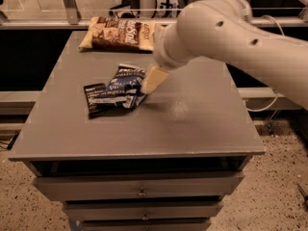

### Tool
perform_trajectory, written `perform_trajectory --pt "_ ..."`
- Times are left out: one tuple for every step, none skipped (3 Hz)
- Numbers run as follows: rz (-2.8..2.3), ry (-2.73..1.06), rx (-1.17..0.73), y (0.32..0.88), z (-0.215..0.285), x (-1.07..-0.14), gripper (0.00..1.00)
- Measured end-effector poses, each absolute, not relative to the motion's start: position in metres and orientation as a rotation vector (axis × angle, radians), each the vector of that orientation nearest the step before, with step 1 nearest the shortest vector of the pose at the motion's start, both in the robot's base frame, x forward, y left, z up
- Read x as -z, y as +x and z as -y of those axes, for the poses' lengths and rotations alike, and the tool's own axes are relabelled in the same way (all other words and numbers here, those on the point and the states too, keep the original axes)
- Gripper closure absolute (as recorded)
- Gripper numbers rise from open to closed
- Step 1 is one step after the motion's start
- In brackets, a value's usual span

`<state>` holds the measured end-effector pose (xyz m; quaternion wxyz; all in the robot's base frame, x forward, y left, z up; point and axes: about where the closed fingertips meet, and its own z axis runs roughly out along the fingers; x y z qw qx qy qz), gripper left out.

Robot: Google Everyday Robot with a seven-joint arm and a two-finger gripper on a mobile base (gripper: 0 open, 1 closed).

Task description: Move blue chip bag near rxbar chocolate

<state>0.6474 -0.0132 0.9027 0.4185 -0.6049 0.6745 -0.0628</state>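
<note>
The blue chip bag (123, 84), dark navy with white lettering, lies crumpled left of the middle of the grey table (192, 124). The rxbar chocolate (95, 98), a small flat black wrapper with white text, lies right against the bag's left side and is partly overlapped by it. My gripper (151, 80) hangs from the big white arm (231, 32) and sits at the bag's right edge, low over the table.
A larger brown-and-cream snack bag (118, 32) lies at the table's back edge. Drawers (142, 192) are below the table top. A metal rail and dark shelving stand behind the table. The floor is speckled.
</note>
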Motion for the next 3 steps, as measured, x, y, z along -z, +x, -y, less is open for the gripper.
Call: perform_trajectory --pt "-1.680 -1.528 0.265 0.660 0.060 -0.913 0.00" --pt "-1.694 -1.501 0.287 0.668 0.104 -0.929 0.00" --pt "-1.684 -1.503 0.289 0.667 0.100 -0.932 0.00"
